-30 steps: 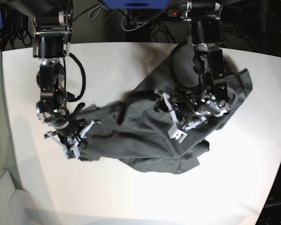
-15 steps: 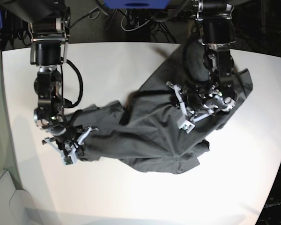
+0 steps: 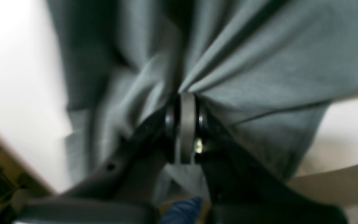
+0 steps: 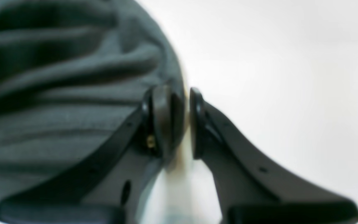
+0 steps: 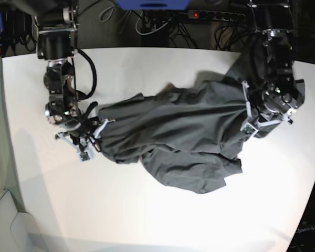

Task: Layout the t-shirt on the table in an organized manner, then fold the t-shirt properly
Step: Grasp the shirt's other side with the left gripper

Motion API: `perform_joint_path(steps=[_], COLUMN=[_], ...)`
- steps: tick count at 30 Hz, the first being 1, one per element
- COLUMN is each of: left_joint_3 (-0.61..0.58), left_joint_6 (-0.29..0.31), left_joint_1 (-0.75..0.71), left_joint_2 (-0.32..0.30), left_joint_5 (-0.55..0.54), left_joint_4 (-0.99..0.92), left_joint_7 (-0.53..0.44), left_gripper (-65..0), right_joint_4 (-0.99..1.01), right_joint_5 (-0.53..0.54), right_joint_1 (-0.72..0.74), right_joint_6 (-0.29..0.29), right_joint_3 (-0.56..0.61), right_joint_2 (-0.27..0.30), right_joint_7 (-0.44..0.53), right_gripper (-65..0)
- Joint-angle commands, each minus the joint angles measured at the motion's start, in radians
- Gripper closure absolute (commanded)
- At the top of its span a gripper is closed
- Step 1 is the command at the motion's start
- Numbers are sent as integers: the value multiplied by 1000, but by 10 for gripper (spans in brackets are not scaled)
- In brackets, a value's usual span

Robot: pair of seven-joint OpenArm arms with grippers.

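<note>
So we've got the dark charcoal-grey cotton t-shirt (image 5: 173, 142) bunched up across the middle of the big matt white table (image 5: 147, 68), stretched sideways between our two arms and not flat yet. Our left gripper (image 3: 186, 124) is clenched tight on a pinch of fabric at one end, with creases fanning out from the pinch. Our right gripper (image 4: 179, 121) has the shirt's edge nipped between its nearly closed jaws at the other end. We reckon we're pulling both ends apart to spread it before any folding.
</note>
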State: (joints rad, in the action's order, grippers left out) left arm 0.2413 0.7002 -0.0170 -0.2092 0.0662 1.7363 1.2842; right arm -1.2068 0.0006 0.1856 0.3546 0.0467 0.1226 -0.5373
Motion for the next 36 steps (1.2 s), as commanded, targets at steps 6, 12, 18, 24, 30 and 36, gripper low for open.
perform_joint_path(steps=[6, 12, 18, 24, 30, 36], left_joint_3=[0, 7, 8, 111, 203, 254], left_joint_6=[-2, -2, -2, -2, -2, -2], left_joint_1=[41, 59, 55, 50, 50, 32], left_joint_2=[3, 32, 57, 66, 75, 77], left_joint_5=[4, 4, 4, 4, -108, -199], left_joint_4=[57, 63, 64, 107, 182, 190], left_joint_7=[7, 7, 7, 7, 7, 7], left_gripper=[-5, -5, -5, -5, -5, -6], right_joint_4=[-150, -305, -397, -328, -109, 141], right_joint_5=[-3, -3, 5, 5, 5, 5], right_joint_1=[-110, -108, -48, 79, 211, 328], right_joint_6=[7, 7, 16, 59, 111, 113], right_joint_3=[106, -9, -24, 111, 200, 281], right_joint_2=[25, 24, 9, -25, -114, -188], right_joint_7=[-47, -154, -128, -139, -126, -57], right_gripper=[-92, -91, -92, -92, -92, -92])
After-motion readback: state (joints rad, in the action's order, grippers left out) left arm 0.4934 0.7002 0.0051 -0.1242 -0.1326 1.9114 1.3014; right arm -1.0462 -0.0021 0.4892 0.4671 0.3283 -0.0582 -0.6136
